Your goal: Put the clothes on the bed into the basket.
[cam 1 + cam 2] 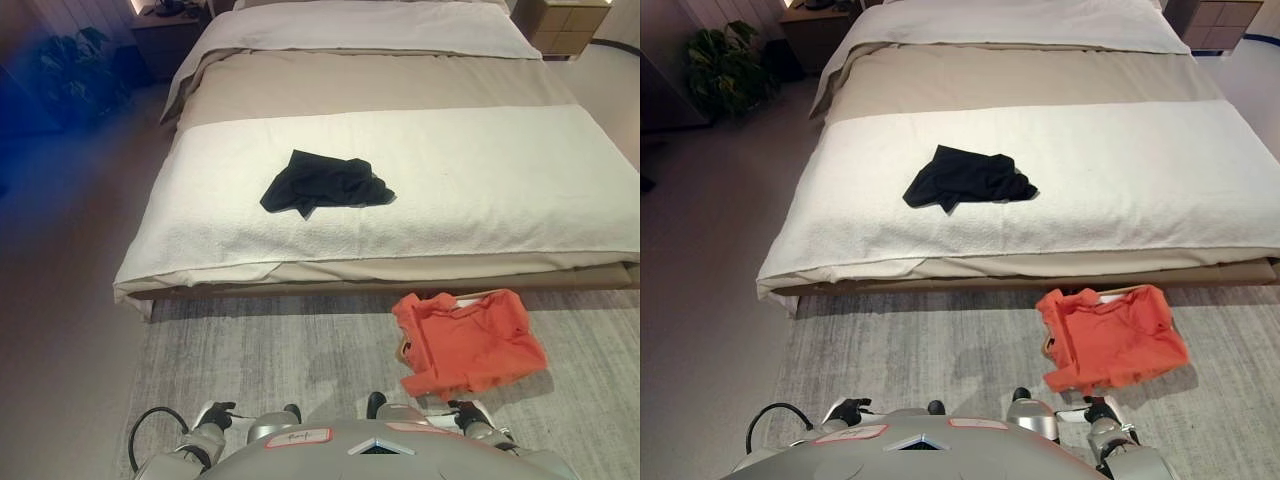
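Observation:
A crumpled black garment [325, 183] lies on the white blanket of the bed [480, 190], left of the middle and near the front edge. An orange garment [468, 340] is draped over the basket [482, 296] on the floor in front of the bed, to the right; only bits of the basket's rim show. My left hand [216, 412] and right hand [466, 410] show small at the bottom edge, low and far from the bed. Both hands hold nothing that I can see.
A grey rug [290, 350] covers the floor between me and the bed. A nightstand [165, 30] and a dark plant [725, 65] stand at the far left. A wooden cabinet [570, 25] stands at the far right.

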You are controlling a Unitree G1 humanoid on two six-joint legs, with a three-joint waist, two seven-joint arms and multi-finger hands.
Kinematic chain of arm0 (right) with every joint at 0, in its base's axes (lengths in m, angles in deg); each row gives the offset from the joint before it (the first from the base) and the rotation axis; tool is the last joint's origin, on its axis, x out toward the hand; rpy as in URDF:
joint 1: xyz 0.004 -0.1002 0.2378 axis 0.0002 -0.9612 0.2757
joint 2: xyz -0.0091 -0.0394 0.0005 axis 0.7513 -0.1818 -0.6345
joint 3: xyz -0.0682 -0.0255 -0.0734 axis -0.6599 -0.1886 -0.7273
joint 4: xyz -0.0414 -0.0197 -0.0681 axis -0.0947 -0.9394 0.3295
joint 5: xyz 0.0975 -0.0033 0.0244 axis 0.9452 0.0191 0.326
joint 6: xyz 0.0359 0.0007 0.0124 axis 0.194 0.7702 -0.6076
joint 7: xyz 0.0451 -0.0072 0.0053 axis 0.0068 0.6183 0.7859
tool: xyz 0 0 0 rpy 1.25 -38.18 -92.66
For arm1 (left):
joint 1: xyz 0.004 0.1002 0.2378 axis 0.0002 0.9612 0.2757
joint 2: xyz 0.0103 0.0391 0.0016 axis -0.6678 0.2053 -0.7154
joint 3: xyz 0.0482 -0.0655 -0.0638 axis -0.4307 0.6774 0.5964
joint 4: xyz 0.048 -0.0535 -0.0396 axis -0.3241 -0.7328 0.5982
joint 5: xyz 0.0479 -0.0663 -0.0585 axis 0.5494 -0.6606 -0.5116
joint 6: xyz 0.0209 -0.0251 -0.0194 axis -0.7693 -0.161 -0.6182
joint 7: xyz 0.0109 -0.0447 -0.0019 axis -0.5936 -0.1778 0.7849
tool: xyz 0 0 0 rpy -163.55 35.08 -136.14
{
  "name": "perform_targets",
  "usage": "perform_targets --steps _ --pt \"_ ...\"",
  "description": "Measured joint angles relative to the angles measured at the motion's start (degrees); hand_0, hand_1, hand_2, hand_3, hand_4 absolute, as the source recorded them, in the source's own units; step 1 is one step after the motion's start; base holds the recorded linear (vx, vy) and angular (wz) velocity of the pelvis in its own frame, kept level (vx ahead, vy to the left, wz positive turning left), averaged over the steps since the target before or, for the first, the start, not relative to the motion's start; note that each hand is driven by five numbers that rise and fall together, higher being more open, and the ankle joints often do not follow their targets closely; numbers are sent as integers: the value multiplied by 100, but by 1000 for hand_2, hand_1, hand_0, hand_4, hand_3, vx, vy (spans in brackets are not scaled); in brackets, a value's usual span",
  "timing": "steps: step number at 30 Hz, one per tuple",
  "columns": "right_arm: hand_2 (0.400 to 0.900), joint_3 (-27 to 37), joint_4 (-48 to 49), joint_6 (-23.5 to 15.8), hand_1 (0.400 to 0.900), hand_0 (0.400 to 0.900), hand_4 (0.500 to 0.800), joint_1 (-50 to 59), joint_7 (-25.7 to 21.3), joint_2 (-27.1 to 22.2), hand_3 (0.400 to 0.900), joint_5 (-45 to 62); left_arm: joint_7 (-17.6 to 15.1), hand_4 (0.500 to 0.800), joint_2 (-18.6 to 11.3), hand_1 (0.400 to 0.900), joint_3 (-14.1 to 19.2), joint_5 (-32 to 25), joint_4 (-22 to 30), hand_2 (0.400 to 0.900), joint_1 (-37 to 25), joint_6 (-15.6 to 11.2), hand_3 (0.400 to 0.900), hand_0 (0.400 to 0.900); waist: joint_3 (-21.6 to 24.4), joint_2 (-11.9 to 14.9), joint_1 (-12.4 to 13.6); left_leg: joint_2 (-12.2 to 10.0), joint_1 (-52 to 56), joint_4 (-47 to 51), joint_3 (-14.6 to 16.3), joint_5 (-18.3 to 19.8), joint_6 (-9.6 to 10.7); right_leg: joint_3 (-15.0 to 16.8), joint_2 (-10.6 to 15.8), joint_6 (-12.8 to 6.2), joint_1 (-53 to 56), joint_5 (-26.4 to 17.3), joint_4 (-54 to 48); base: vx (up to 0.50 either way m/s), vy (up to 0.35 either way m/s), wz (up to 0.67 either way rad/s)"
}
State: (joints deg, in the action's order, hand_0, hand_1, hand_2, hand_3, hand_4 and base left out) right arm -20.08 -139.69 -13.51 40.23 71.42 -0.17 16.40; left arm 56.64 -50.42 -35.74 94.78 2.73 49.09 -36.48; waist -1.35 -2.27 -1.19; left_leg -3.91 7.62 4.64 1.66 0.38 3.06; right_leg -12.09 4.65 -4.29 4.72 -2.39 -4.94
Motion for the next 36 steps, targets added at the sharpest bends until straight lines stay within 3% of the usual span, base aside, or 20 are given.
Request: perform_targets --steps 36 --pt "900 -7 -6 3 900 900 800 -2 150 -70 900 -201 194 800 -3 900 1 -5 -6 900 -4 4 900 900 44 -39 -5 -15 -61 -4 -1 0 0 -6 -13 0 -57 1 -2 6 -4 0"
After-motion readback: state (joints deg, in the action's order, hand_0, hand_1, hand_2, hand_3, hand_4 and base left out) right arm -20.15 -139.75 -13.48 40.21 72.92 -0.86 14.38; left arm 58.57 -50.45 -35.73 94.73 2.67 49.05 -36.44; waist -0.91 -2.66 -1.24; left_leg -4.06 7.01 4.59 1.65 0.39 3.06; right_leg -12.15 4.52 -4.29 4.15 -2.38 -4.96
